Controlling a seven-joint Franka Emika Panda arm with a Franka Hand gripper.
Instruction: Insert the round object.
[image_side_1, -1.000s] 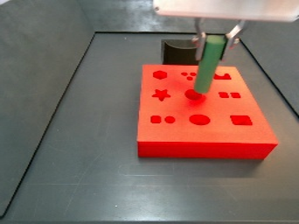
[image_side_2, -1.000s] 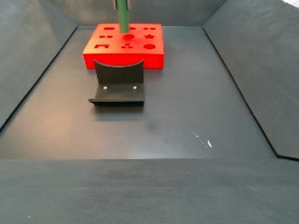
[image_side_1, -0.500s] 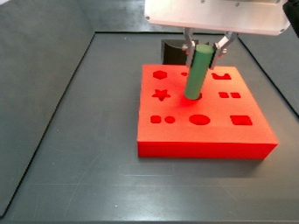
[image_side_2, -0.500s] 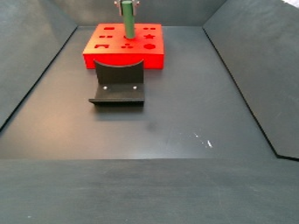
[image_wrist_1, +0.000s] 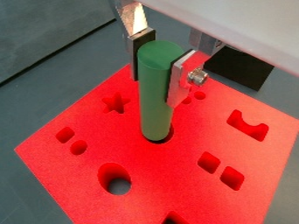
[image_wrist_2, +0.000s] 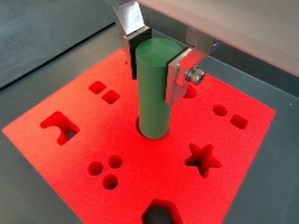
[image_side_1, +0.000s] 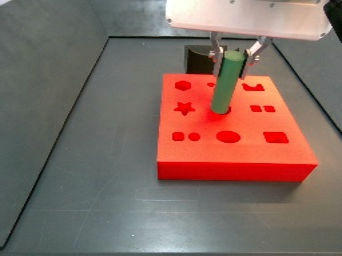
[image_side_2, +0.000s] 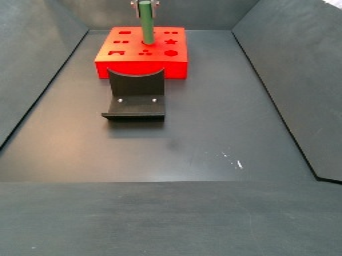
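My claw grips the green peg near its top, keeping it upright over the red block. The peg's lower end is at the rim of a round hole; insertion has not begun.

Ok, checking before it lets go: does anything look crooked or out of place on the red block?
The peg is a little off-centre over its hole. The green peg stands upright with its lower end at the rim of a round hole of the red block, and the gripper grips it near the top.
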